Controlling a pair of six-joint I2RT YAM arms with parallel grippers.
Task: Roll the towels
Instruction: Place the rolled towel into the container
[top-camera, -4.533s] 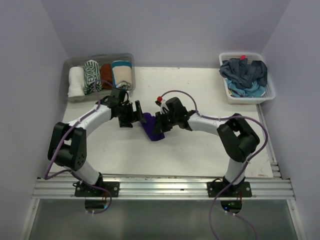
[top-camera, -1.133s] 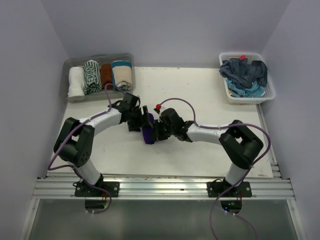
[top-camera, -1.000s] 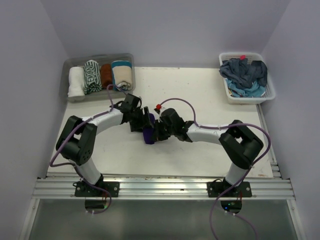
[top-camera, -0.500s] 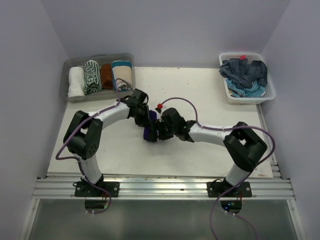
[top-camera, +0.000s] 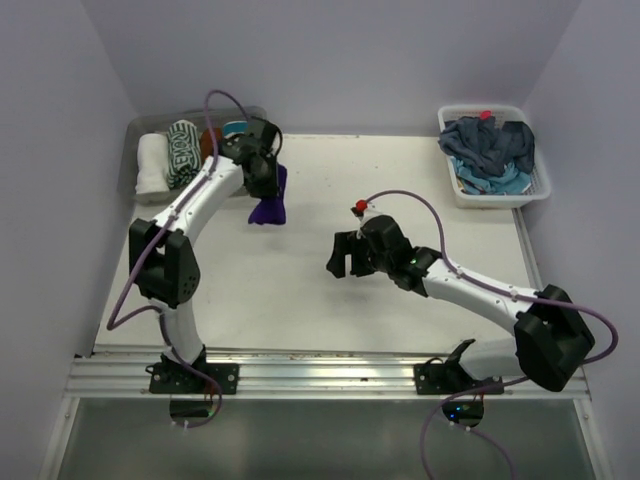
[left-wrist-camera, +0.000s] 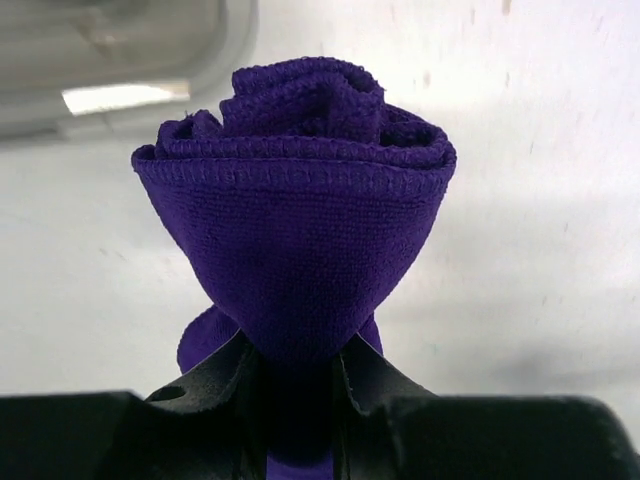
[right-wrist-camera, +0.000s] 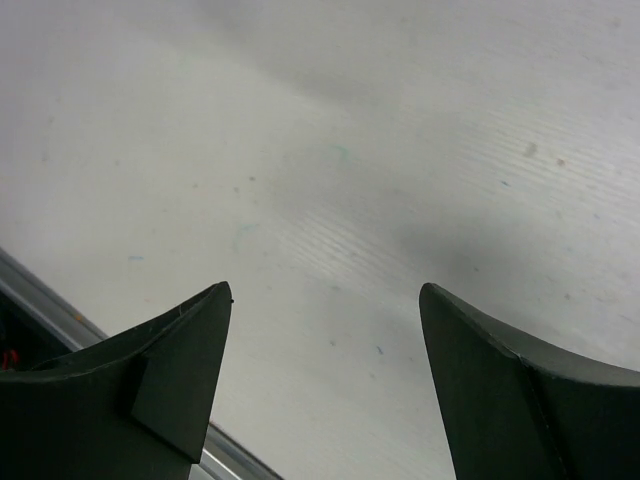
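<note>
A rolled deep purple towel hangs in the air just right of the clear tub, pinched by my left gripper. In the left wrist view the purple towel fills the middle, its roll end toward the camera, and the left gripper is shut on its lower part. My right gripper stands open over bare table near the middle. The right wrist view shows the right gripper with nothing between its fingers. Rolled towels, white, green-patterned and rust-brown, lie in the tub.
The clear plastic tub sits at the back left, its right part hidden by my left arm. A white lattice basket at the back right holds loose navy and light blue towels. The table's metal front rail runs below both arm bases.
My left gripper closed on the purple towel and carried it from mid-table back and left toward the tub. My right gripper let go, opened and drew back to the right.
</note>
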